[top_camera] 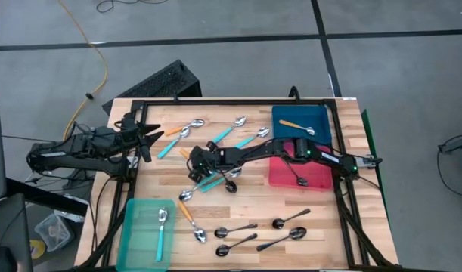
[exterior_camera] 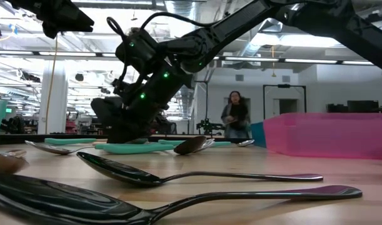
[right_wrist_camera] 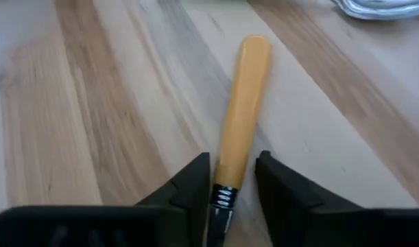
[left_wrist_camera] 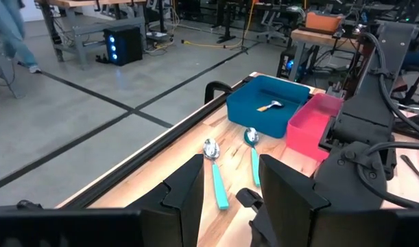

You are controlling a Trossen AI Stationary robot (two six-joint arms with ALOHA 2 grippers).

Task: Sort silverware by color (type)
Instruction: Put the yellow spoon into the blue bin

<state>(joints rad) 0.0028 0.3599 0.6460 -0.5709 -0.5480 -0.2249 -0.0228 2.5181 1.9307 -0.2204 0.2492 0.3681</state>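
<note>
Left edge of the pale wooden slatted surface [top_camera: 246, 204]: left gripper [top_camera: 150, 136] hovered idle, fingers [left_wrist_camera: 188, 192] part open, nothing between them.

Near left corner: translucent green plastic tray [top_camera: 132, 234] held one teal-handled spoon [top_camera: 162, 230].

Left of centre, far side: orange-handled spoon [top_camera: 181, 130] and loose teal-handled spoons [top_camera: 232, 129].

Centre: right gripper [top_camera: 198, 165] was down at the surface over the yellow-orange plastic handle of a small spoon [right_wrist_camera: 240, 113]. Its dark fingers [right_wrist_camera: 195, 182] straddled the handle near the metal collar, narrowly spaced, with slivers of gap showing; firm contact could not be confirmed. Judged step: picking this spoon.

Handling note: best closed squarely across the handle, centred, lifted straight up to avoid dragging the teal spoons lying just beside it.

Near edge, centre: all-dark metal spoons [top_camera: 238, 229], unsorted.

Far right corner: blue plastic bin [top_camera: 321, 121] held one orange-handled spoon [top_camera: 297, 126], the likely destination.

Right edge: pink plastic bin [top_camera: 280, 177] held one dark spoon [top_camera: 299, 178].
</note>
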